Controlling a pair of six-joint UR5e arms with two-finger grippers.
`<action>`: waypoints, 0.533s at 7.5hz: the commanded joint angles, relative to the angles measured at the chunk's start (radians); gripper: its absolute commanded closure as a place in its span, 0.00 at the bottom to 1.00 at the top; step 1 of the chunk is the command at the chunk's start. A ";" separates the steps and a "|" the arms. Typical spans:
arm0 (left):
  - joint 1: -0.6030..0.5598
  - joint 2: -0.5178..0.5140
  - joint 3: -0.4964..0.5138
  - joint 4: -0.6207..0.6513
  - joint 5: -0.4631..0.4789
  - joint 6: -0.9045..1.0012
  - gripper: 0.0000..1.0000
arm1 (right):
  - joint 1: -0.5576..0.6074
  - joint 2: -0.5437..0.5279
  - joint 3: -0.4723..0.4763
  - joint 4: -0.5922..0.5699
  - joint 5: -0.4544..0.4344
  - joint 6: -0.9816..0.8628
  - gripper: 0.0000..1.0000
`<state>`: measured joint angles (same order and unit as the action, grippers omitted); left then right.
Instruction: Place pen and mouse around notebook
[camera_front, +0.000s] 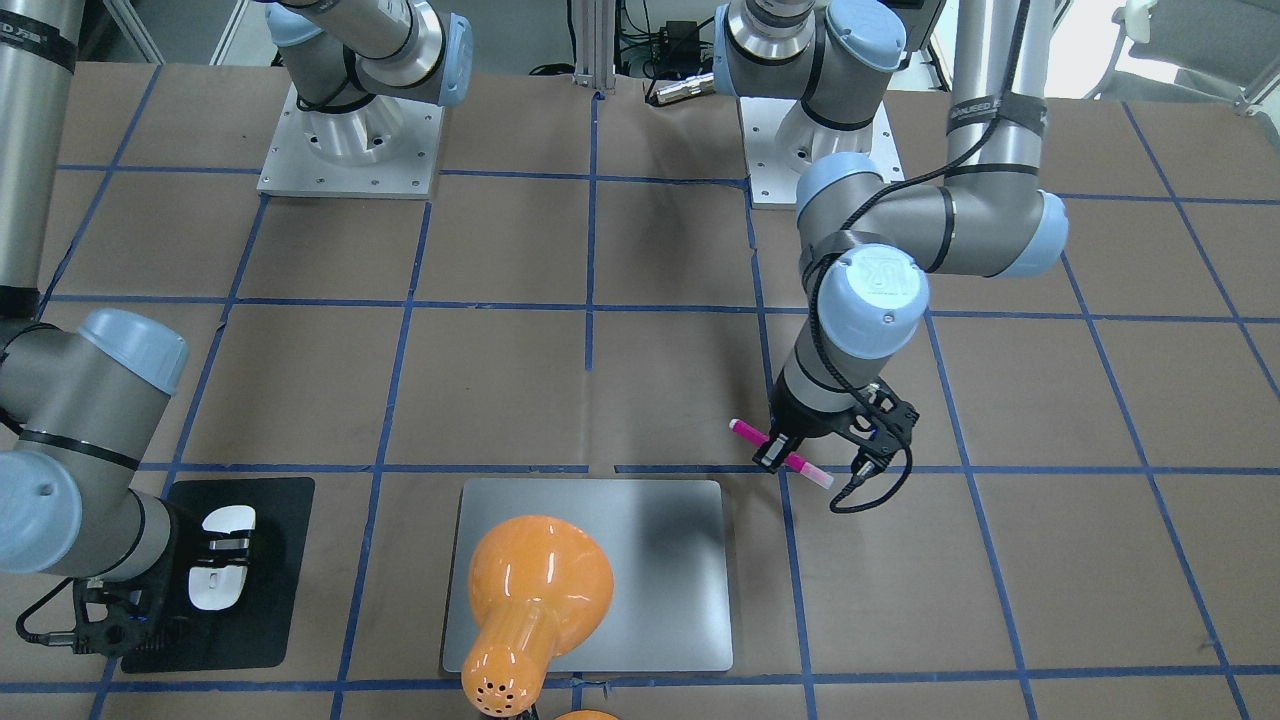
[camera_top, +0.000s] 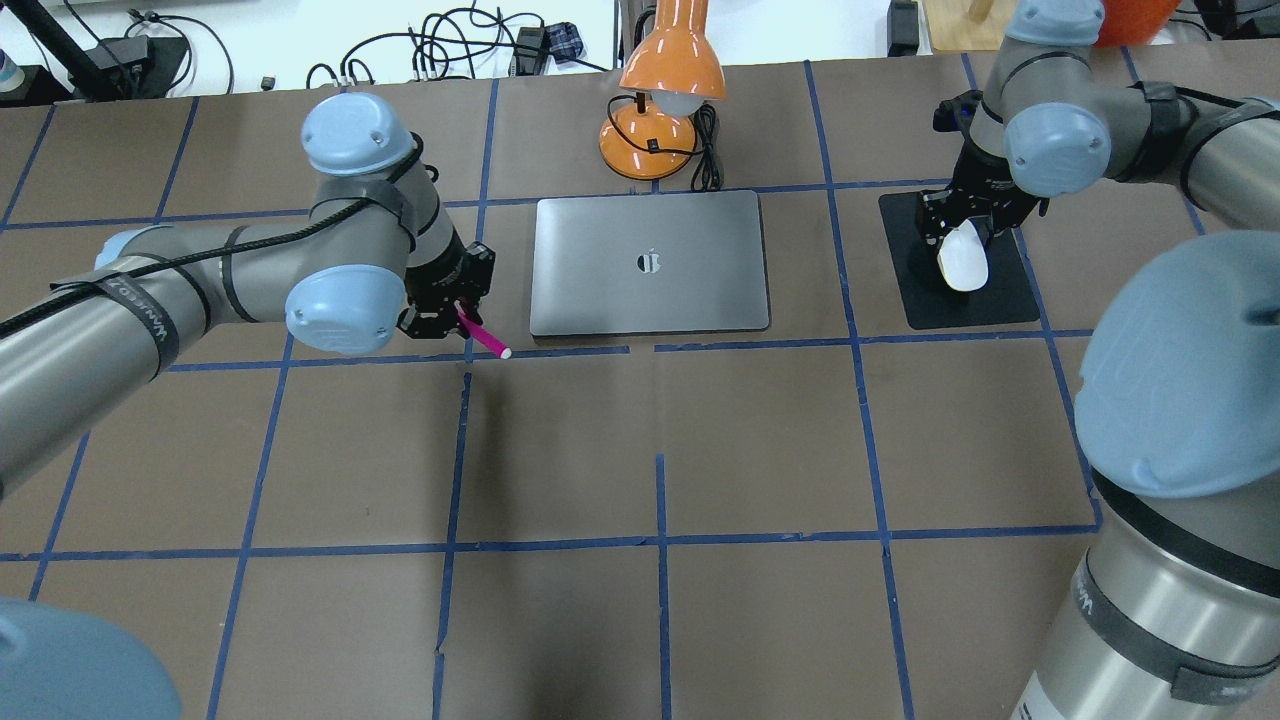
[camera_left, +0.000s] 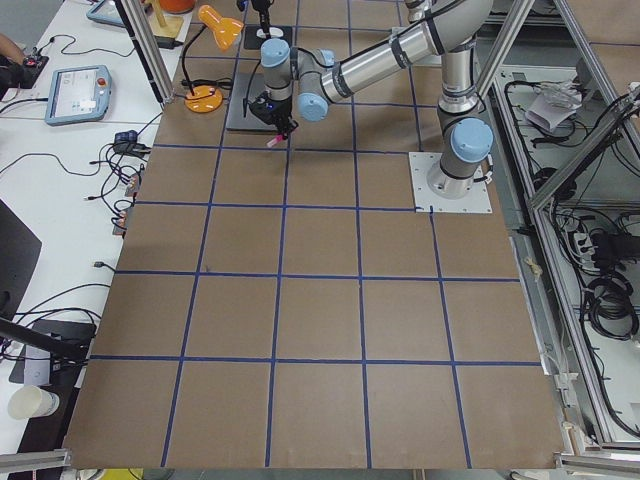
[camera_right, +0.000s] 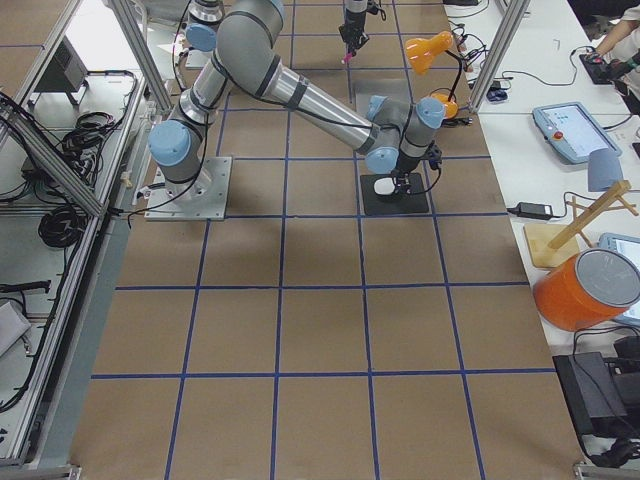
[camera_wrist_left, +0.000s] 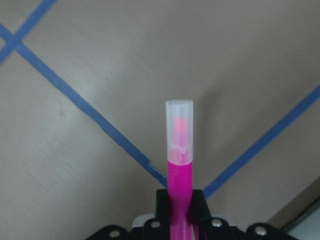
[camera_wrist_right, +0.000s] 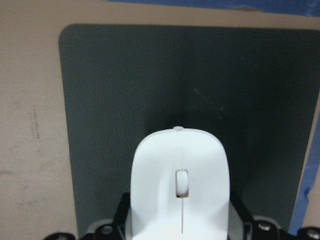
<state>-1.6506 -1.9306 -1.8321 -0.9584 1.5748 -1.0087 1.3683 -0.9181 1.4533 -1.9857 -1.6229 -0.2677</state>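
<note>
The left gripper (camera_top: 462, 318) pinches the magenta pen (camera_top: 484, 339) near its middle. The magenta tail end slants toward a blue tape line, just off the near left corner of the silver notebook (camera_top: 650, 295). The notebook lies flat on the brown surface (camera_top: 660, 450), between the two arms. Well apart to its right, the right gripper (camera_top: 962, 238) clasps the white mouse (camera_top: 965, 265) by its sides over a black mat (camera_top: 965, 305) — whether the mouse rests on the mat cannot be told. Farthest back stands an orange desk lamp (camera_top: 665, 75).
</note>
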 joint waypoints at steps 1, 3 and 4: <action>-0.119 -0.024 0.000 0.010 -0.006 -0.228 1.00 | 0.000 0.013 -0.004 0.001 0.003 -0.001 0.11; -0.214 -0.054 0.005 0.036 -0.007 -0.400 1.00 | 0.000 0.004 -0.007 0.002 0.004 0.002 0.00; -0.247 -0.074 0.007 0.073 -0.007 -0.477 1.00 | 0.000 0.001 -0.028 0.010 0.003 0.002 0.00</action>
<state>-1.8495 -1.9808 -1.8270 -0.9220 1.5684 -1.3793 1.3683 -0.9126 1.4425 -1.9820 -1.6194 -0.2657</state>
